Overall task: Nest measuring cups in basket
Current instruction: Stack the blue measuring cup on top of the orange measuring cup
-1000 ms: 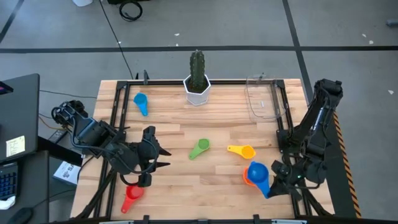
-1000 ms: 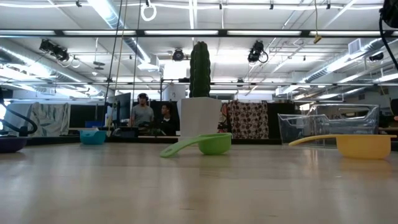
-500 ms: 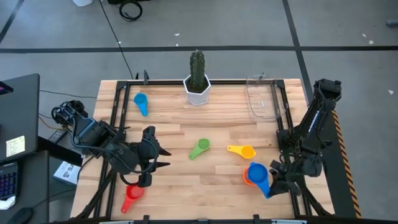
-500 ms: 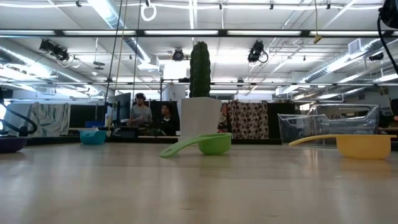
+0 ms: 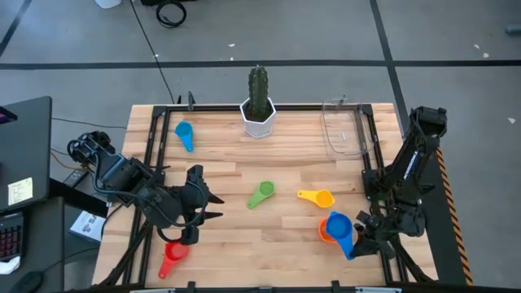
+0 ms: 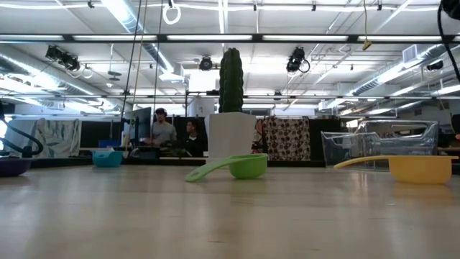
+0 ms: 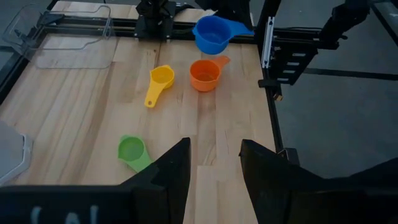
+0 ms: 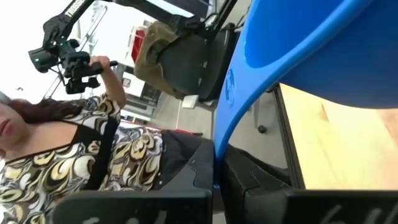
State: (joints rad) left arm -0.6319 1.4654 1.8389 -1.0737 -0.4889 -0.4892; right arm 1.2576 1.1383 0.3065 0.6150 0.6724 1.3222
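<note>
Nothing has shifted since the earlier frame except a slight sway of the right arm. On the bench (image 5: pixel 244 163), the clear basket (image 5: pixel 343 130) sits at the far right corner. Right gripper (image 5: pixel 359 243) is clenched on the blue measuring cup (image 5: pixel 337 228), over the orange cup (image 5: pixel 324 233); left gripper (image 5: pixel 213 206) hangs released.

A big open robotics lab. Ceiling-hung cameras (image 6: pixel 62 57), exposed ducting, strip lights (image 6: pixel 345 37). People sit at desks (image 6: pixel 164 129) behind.
</note>
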